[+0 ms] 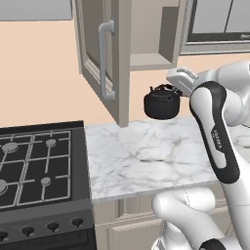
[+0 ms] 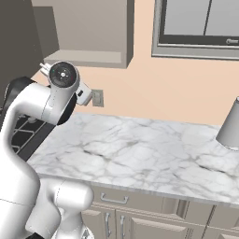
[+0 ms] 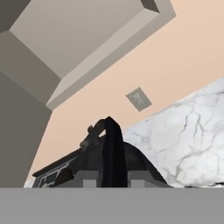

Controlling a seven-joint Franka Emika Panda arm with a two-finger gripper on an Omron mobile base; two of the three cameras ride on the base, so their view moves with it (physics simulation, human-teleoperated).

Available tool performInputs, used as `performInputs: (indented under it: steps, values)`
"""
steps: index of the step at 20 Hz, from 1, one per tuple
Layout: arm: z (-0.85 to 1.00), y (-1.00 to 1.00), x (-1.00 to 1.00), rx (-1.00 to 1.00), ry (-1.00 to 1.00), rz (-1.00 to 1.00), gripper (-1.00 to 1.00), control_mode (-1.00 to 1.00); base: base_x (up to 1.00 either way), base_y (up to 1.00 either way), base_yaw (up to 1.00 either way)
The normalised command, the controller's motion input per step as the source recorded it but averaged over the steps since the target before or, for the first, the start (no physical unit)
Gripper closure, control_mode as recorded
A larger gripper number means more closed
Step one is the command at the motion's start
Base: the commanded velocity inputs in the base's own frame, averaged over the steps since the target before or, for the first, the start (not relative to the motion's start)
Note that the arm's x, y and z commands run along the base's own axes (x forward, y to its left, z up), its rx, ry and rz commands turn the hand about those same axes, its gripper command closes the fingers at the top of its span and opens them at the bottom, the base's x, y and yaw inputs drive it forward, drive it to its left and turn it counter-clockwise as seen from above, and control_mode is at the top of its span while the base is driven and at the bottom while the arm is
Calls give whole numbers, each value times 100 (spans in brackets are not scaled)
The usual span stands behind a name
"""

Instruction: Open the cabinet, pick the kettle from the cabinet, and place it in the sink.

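Note:
The black kettle (image 1: pixel 161 103) hangs in the air above the marble counter, just below and in front of the cabinet (image 1: pixel 146 34). The cabinet door (image 1: pixel 95 53) stands swung open to the left, its long bar handle (image 1: pixel 104 61) facing me. My gripper (image 1: pixel 177 88) is shut on the kettle's arched handle from the right. In the hand view the arched handle (image 3: pixel 113 148) rises between my fingers (image 3: pixel 90 176), with the kettle body (image 3: pixel 87 164) below it. The sink is out of view.
A black gas stove (image 1: pixel 39 166) lies left of the marble counter (image 1: pixel 146 151). A window is set in the wall at the upper right. A grey cone-shaped vessel (image 2: pixel 231 123) stands far right on the counter, and a wall outlet (image 2: pixel 97 98) sits behind.

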Motion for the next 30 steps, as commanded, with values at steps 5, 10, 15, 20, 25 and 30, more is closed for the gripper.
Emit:
performInputs:
  steps: [5, 10, 15, 20, 25, 30]
  values:
    - [0, 0, 0, 0, 0, 0, 100, 100, 0, 0, 0]
    - [0, 0, 0, 0, 0, 0, 100, 100, 0, 0, 0]
    - [0, 0, 0, 0, 0, 0, 100, 100, -21, 0, -5]
    - [0, 0, 0, 0, 0, 0, 100, 100, -50, 0, -10]
    - [0, 0, 0, 0, 0, 0, 100, 100, -56, 0, -9]
    - [0, 0, 0, 0, 0, 0, 100, 100, -51, 0, -6]
